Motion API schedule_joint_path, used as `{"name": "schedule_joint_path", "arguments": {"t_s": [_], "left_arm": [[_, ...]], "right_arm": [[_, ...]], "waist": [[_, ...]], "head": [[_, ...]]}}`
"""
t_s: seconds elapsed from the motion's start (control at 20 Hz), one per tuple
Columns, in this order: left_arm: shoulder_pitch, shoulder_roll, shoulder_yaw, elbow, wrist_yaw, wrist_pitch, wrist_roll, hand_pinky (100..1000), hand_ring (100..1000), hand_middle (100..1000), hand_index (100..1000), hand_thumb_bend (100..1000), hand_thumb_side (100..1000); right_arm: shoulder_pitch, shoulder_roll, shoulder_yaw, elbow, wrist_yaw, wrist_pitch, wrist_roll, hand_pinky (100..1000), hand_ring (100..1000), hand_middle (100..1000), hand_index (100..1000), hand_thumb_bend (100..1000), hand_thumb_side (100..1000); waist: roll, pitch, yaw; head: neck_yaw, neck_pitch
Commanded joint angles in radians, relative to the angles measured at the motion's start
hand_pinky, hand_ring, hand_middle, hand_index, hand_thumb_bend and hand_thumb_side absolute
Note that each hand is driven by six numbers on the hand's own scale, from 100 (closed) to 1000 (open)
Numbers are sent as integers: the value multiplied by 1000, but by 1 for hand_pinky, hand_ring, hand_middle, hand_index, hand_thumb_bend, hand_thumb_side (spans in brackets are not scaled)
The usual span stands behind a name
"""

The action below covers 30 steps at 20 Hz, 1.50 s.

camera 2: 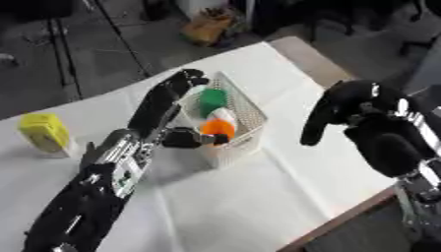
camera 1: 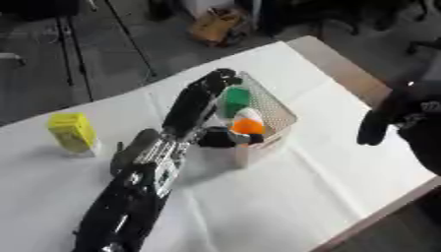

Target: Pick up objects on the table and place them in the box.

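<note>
White mesh box (camera 1: 277, 114) holds orange-white ball (camera 1: 247, 123); left robot hand (camera 1: 196, 106) released, right robot hand (camera 2: 340, 110) relaxed.

We see the tabletop (camera 1: 284, 197) lying askew, covered by a creased white cloth (camera 2: 258, 187). On it, near the middle, stands a white mesh box (camera 1: 271, 110). At the far left a yellow carton (camera 1: 72, 131) stands upright, well apart from the box.

White mesh box (camera 1: 274, 114) holds green and orange-white objects; yellow carton (camera 1: 72, 132) stands far left.
</note>
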Motion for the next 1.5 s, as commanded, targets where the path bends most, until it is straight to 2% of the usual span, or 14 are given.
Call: {"name": "schedule_joint_path", "arguments": {"t_s": [0.05, 0.15, 0.2, 0.25, 0.35, 0.45, 0.65, 0.8, 0.95, 1.35, 1.5], "left_arm": [[-6, 37, 18, -45, 37, 19, 0, 614, 707, 779, 819, 984, 623], [9, 74, 35, -70, 63, 42, -10, 593, 672, 750, 814, 951, 652], [26, 95, 52, -87, 76, 54, -5, 587, 668, 748, 814, 264, 931], [45, 116, 71, -106, 90, 67, 3, 583, 665, 747, 812, 931, 660], [87, 166, 118, -155, 121, 98, 5, 583, 666, 747, 812, 929, 662], [109, 221, 138, -210, 155, 132, -20, 582, 667, 749, 813, 925, 665], [172, 324, 194, -300, 221, 198, -79, 573, 662, 744, 809, 905, 676], [214, 354, 239, -344, 270, 247, -125, 571, 660, 744, 809, 899, 682], [238, 367, 235, -354, 320, 297, -176, 569, 655, 742, 817, 891, 687], [251, 394, 191, -449, 457, 432, -257, 576, 662, 746, 823, 882, 698], [269, 410, 140, -417, 506, 436, -297, 591, 671, 756, 835, 869, 701]], "right_arm": [[6, -12, -12, -24, 0, 2, -3, 518, 530, 625, 825, 331, 593], [21, -16, -18, -24, 6, 4, -10, 519, 530, 626, 825, 332, 594], [29, -18, -22, -24, 10, 5, -13, 519, 530, 626, 825, 300, 542], [37, -20, -25, -23, 13, 5, -17, 518, 530, 625, 825, 332, 594], [50, -24, -34, -21, 20, 4, -26, 518, 530, 625, 825, 332, 594], [61, -27, -42, -19, 28, 1, -35, 518, 530, 625, 825, 331, 595], [75, -27, -48, -13, 38, -1, -44, 517, 529, 625, 826, 330, 597], [86, -27, -51, -8, 44, -3, -47, 517, 529, 625, 826, 331, 597], [93, -26, -52, -3, 48, -3, -48, 517, 529, 625, 826, 329, 598], [93, -26, -50, -1, 49, -4, -46, 516, 528, 624, 827, 329, 599], [94, -27, -46, 3, 50, -3, -41, 516, 527, 624, 830, 326, 604]], "waist": [[-5, -13, 16], [-14, -28, 43], [-19, -34, 61], [-24, -40, 81], [-32, -48, 131], [-39, -49, 174], [-49, -57, 221], [-53, -64, 247], [-57, -70, 274], [-58, -70, 281], [-58, -70, 291]], "head": [[-8, 6], [-20, 17], [-26, 21], [-33, 25], [-53, 32], [-71, 36], [-84, 49], [-89, 58], [-91, 66], [-90, 67], [-81, 72]]}}
